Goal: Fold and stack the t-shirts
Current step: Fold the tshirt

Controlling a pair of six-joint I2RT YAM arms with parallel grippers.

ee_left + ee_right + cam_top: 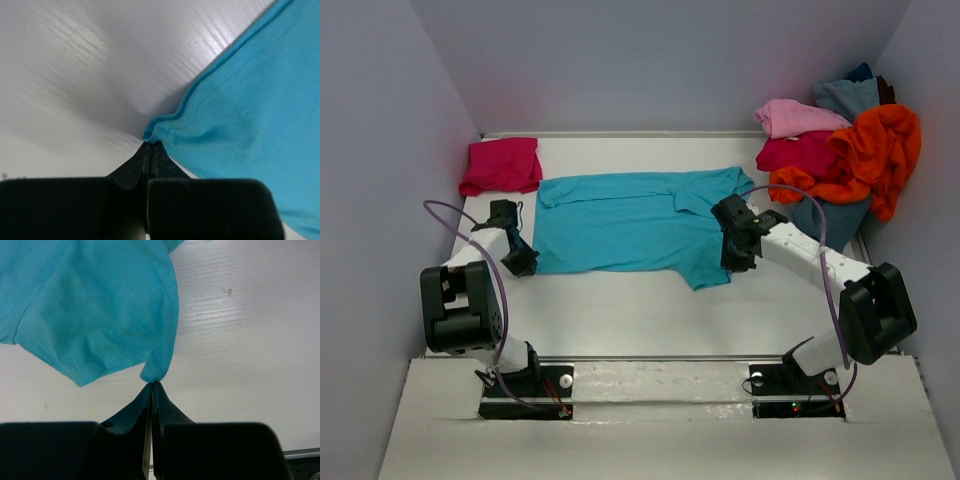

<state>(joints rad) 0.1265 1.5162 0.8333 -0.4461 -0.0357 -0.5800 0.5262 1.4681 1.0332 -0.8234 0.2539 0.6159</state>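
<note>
Table: turquoise shirt, shirt heap beyond

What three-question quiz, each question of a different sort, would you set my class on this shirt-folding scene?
1. True or false: the left gripper and the right gripper are both shut on the turquoise t-shirt.
2. Where does the magenta t-shirt lie? A) at the far left corner of the table; B) at the near edge; C) under the turquoise t-shirt.
3. Fill in: the heap of loose t-shirts sits at the far ____ corner.
Key: 1 true; 2 A; 3 right.
</note>
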